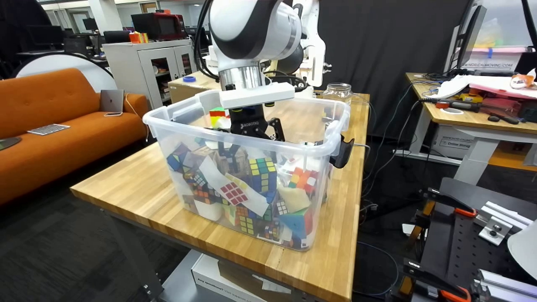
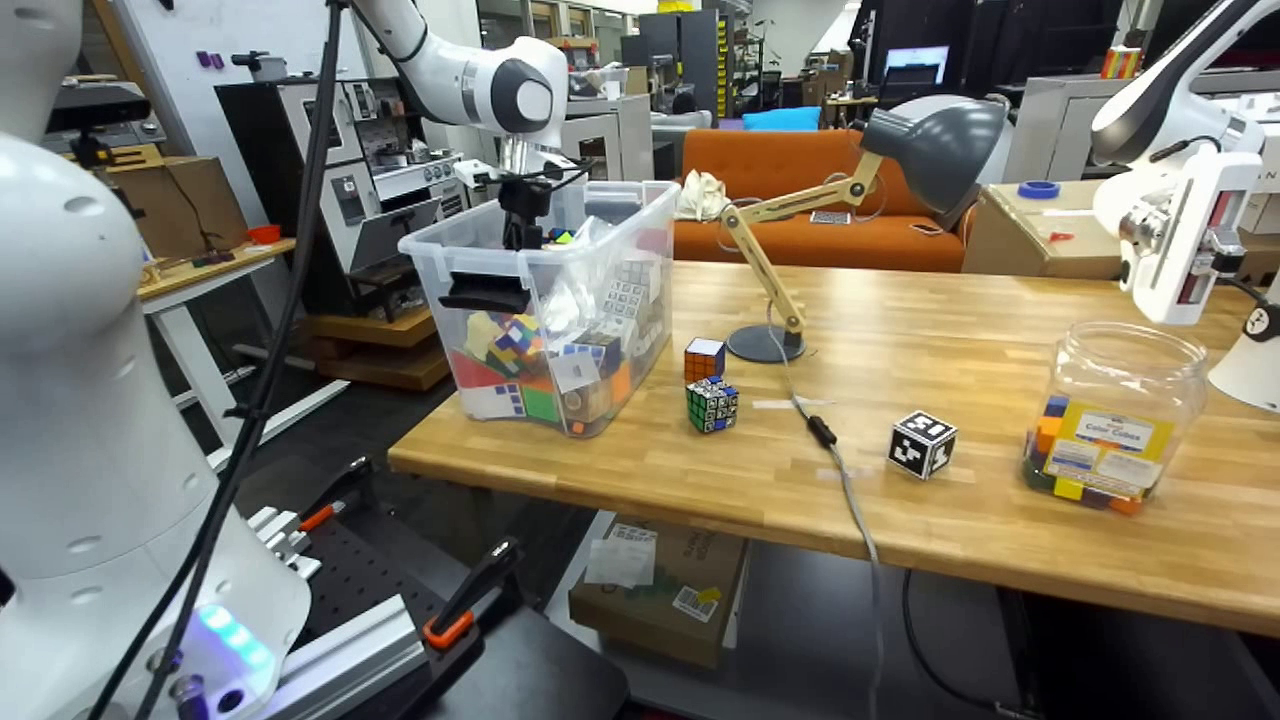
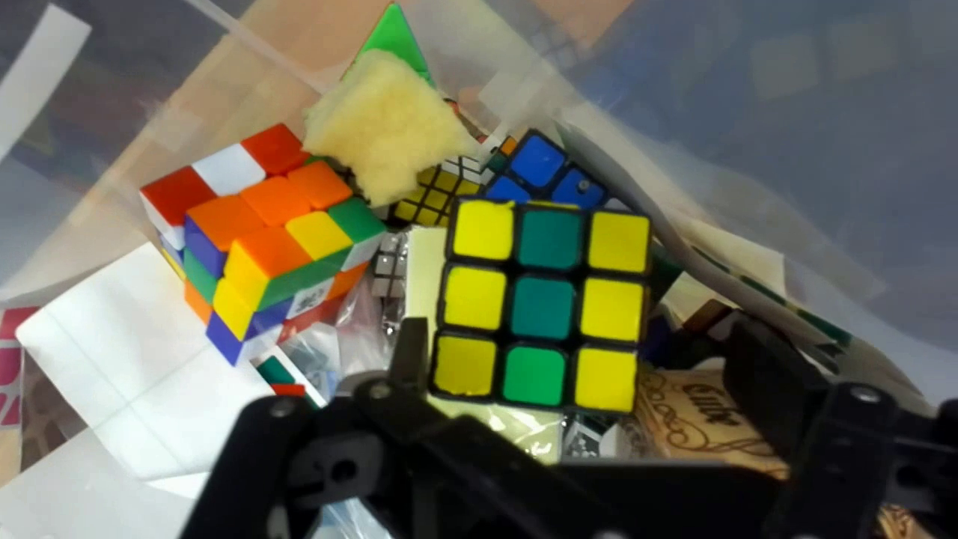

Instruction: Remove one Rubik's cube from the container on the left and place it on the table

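The claw is hanging spread inside the clear container; between its fingertips, nearer one, a Rubik's cube is showing a yellow-and-green face; whether either is touching it I cannot tell; being plastic, it is probably going to handle light, stiff and slightly slippery, its layers perhaps twisting under an off-centre pinch; two opposite sides, taken squarely at mid-width, are promising the safest hold; beyond, a multicoloured puzzle and paper are lying near; the worktop is carrying the container.

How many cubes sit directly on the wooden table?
3: orange-sided cube and multicolored cube near the bin, black-and-white cube between the lamp cord and jar. The bin may hide others.
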Motion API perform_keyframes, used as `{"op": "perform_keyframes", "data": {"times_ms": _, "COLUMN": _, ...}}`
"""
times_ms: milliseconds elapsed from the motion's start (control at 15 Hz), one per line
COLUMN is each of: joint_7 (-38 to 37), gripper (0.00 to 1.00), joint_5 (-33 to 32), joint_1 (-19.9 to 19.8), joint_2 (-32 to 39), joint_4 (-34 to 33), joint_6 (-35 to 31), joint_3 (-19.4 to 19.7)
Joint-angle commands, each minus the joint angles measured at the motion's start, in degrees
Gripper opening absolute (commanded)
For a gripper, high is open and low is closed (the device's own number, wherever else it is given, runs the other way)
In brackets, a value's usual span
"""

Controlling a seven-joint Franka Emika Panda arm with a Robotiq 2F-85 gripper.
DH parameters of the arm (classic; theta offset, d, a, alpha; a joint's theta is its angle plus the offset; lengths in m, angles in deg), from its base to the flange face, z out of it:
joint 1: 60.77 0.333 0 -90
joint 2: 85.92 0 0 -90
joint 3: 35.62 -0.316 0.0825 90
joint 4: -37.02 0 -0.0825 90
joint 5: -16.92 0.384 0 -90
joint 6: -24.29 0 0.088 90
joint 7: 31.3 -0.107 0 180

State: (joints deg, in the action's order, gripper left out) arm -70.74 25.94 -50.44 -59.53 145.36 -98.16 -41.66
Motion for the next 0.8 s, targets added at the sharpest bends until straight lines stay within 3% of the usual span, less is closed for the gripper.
{"op": "perform_keyframes", "data": {"times_ms": 0, "joint_7": 0.48, "gripper": 1.0, "joint_5": 0.04, "joint_1": 1.06, "joint_2": 1.51, "joint_4": -2.26, "joint_6": 1.03, "joint_3": 1.04}}
{"op": "perform_keyframes", "data": {"times_ms": 733, "joint_7": 0.51, "gripper": 1.0, "joint_5": 0.86, "joint_1": 1.04, "joint_2": -0.54, "joint_4": -0.24, "joint_6": 2.16, "joint_3": 0.95}}
